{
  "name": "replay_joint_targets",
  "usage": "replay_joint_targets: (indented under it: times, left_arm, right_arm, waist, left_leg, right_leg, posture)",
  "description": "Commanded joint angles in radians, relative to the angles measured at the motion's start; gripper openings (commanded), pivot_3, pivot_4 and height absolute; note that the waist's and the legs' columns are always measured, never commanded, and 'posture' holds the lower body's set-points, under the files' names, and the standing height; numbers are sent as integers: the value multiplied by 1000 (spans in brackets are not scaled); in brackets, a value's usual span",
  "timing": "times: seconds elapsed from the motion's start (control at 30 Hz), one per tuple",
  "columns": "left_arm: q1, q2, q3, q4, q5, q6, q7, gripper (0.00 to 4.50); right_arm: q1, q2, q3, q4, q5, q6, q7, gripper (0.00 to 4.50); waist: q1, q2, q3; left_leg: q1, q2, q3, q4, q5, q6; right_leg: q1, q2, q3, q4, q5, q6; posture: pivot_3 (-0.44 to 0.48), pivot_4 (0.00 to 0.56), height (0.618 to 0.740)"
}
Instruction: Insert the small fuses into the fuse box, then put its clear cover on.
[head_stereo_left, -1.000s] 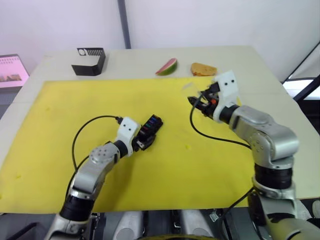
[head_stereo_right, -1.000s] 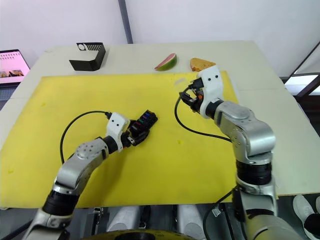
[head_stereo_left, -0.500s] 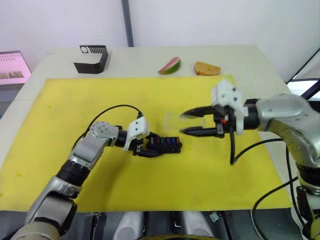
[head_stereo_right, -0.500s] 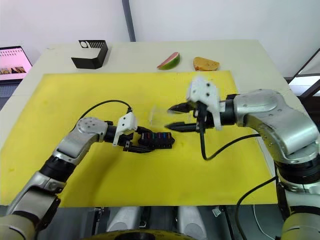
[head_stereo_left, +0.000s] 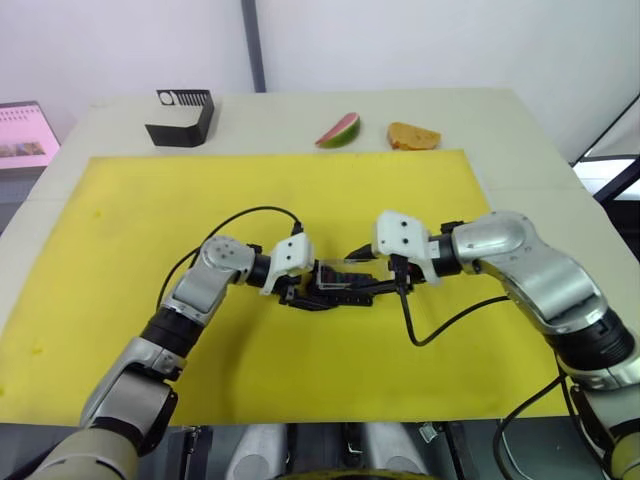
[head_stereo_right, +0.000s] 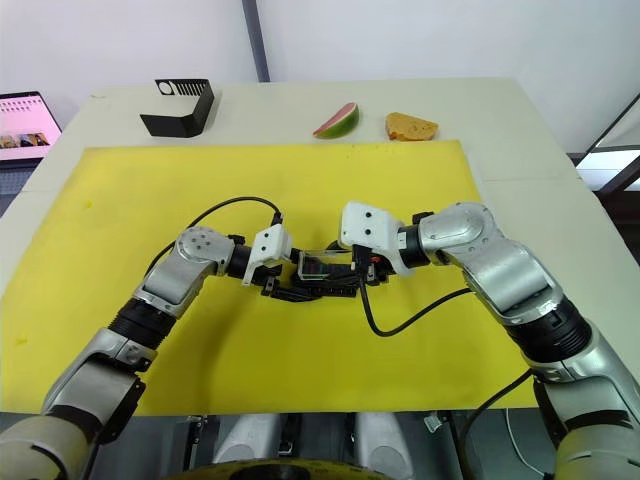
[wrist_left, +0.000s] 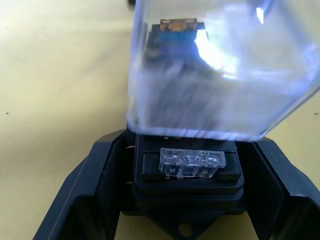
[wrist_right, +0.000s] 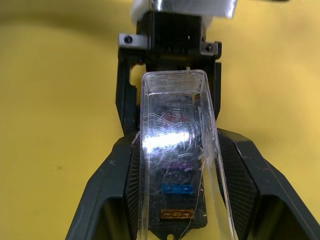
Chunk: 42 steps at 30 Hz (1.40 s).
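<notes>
a: alignment is the whole game right now. head views first: the fuse box (head_stereo_right: 318, 280) lies on the yellow mat (head_stereo_right: 130, 190) in the middle of the desk (head_stereo_right: 500, 110), long axis running across from one arm to the other. the left end effector (head_stereo_right: 280, 280) is clamped on its left end, and the right end effector (head_stereo_right: 362, 272) comes in from the opposite end, fingers closed on the clear cover (head_stereo_right: 322, 262).

b: so which arm is nearer?

a: both are right on it. the cover sits just above the box, its long axis looking lined up with the box's.

b: left wrist view?

a: the cover hangs over the box, its near edge not yet down. one clear fuse (wrist_left: 191, 160) sits in the nearest slot, uncovered. a blue one and an amber one (wrist_left: 181, 24) show through the plastic further along.

b: right wrist?

a: looking down the cover's length, you see the small fuses (wrist_right: 177, 190) seated in the box under it: amber closest, then blue, purple, something reddish. i'd say insertion is done and the job left is pressing the cover straight down so it seats.

b: anything else around?

a: black holder (head_stereo_right: 178, 108), melon slice (head_stereo_right: 334, 122) and a bread-like piece (head_stereo_right: 410, 127) at the far edge, well apart.
</notes>
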<state>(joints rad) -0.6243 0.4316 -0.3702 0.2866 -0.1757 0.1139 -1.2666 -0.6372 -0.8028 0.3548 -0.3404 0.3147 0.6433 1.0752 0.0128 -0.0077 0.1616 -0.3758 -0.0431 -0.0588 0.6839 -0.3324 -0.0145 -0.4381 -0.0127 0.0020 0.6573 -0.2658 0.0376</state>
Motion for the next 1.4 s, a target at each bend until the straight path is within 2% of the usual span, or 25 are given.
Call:
replay_joint_targets:
  times: [0.03, 0.33, 0.47, 0.67, 0.97, 1.4]
  left_arm:
    - [-19, -1, 18, 5, 11, -16, -1, 2615]
    - [-12, 0, 22, 12, 20, -35, 0, 2615]
    - [-10, 2, 25, 15, 22, -39, 1, 2615]
    - [-6, 8, 28, 10, 20, -36, 0, 2615]
    - [-13, 4, 28, 15, 21, -35, 3, 2615]
    - [-3, 8, 30, 2, 20, -29, 10, 2615]
  right_arm:
    - [-12, 17, -1, 9, -27, -38, 13, 1681]
    - [-11, 64, -11, 50, -22, -43, 35, 1681]
    - [-12, 49, -20, 61, -37, -65, 52, 1681]
    - [-50, 58, -89, 23, 54, 24, 71, 1681]
    - [-12, 90, -28, 79, -23, -23, 35, 1681]
    - [22, 104, -9, 103, -54, -51, 34, 1681]
  waist:
    - [0, 0, 0]
    - [-1, 0, 0]
    - [-1, 0, 0]
    - [0, 0, 0]
    - [0, 0, 0]
    - [-1, 0, 0]
  left_leg:
    - [0, 0, 0, 0, 0, 0]
    - [1, 0, 0, 1, 0, -1]
    - [2, 0, 0, 1, 1, -1]
    - [1, 0, 0, 1, 1, -1]
    - [1, 0, 0, 1, 1, -1]
    - [1, 0, 0, 2, 1, -1]
  right_leg:
    - [0, 0, 0, 0, 0, 0]
    - [0, 0, 0, 3, 0, 0]
    - [0, 0, 0, 4, 0, 0]
    - [0, 0, 0, 4, 0, 0]
    - [0, 0, 0, 4, 0, 0]
    - [0, 0, 0, 5, 0, 0]
  posture:
    - [0, 150, 740]
    - [0, 150, 740]
    - [0, 150, 740]
    - [0, 150, 740]
    - [0, 150, 740]
    - [0, 150, 740]
